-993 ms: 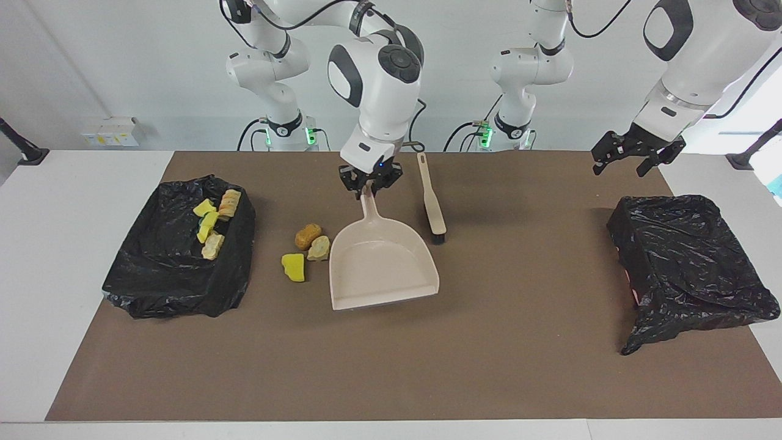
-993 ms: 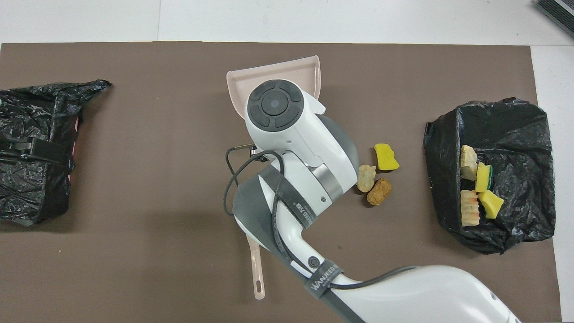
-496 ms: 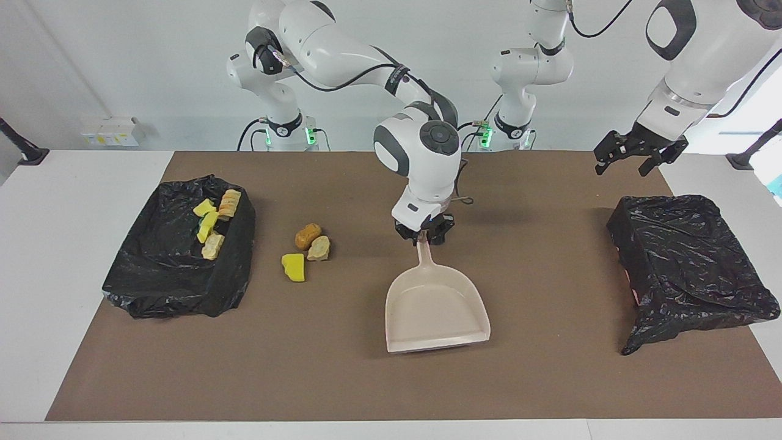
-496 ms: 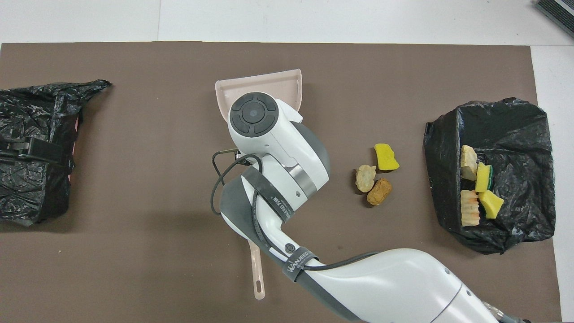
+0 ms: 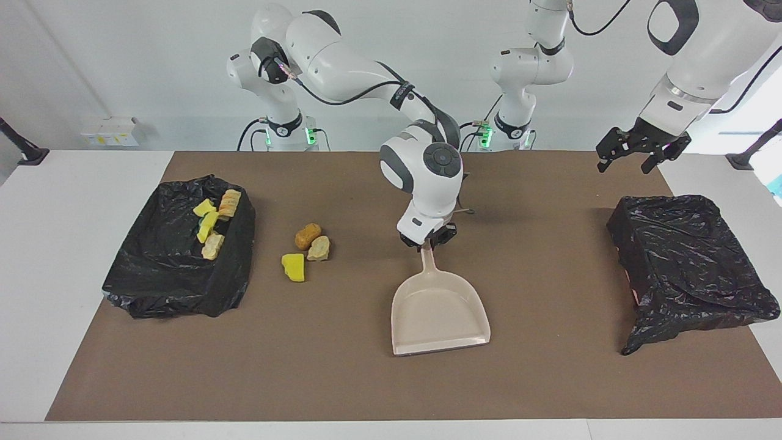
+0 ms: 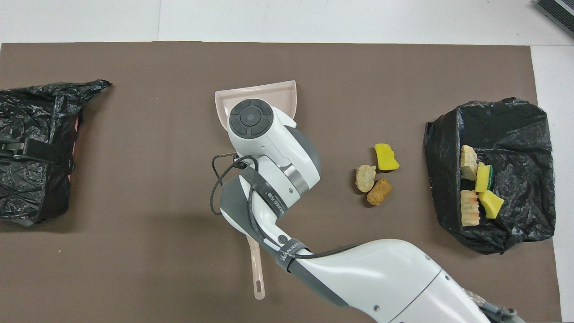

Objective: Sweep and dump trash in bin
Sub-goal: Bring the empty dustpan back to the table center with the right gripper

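I work in a robotics lab, not a home. My two white jointed arms (image 5: 342,58) stand on bases with green status lights (image 5: 308,133) at the edge of a plain white table (image 5: 73,208), against a bare white wall (image 5: 122,61). Black cables (image 5: 348,85) loop along the arms. On the table lies a flat brown paper-like mat (image 5: 366,379), and on the mat, toward each end of the table, sits a box lined with crinkled black plastic bag (image 5: 165,275).
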`<state>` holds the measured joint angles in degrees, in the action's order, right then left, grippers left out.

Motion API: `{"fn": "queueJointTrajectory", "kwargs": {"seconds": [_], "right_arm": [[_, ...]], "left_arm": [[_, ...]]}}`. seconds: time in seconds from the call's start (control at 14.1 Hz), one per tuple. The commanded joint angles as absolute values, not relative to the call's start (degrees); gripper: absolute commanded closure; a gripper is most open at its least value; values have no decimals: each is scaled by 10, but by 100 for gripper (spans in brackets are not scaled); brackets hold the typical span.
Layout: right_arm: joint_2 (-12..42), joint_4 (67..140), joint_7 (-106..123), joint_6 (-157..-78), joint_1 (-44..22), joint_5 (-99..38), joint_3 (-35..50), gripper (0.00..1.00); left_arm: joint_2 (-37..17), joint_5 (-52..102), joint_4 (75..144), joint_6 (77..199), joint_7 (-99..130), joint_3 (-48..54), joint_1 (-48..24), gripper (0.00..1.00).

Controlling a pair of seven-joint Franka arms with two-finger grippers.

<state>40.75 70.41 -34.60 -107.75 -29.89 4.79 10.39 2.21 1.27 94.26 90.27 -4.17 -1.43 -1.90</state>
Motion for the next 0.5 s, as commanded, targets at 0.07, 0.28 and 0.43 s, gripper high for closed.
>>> {"fn": "queueJointTrajectory", "kwargs": {"seconds": [0.07, 0.28, 0.43], "right_arm": [[387, 699, -351, -1080, -286, 32, 103, 0], [325, 721, -349, -1074, -278, 11, 102, 0], [275, 737, -345, -1044, -248, -32, 103, 0]], "left_arm": [[32, 2, 951, 909, -38, -10, -17, 0], [32, 4, 952, 911, -35, -10, -19, 0], [32, 6, 953, 914, -33, -10, -18, 0]]}}
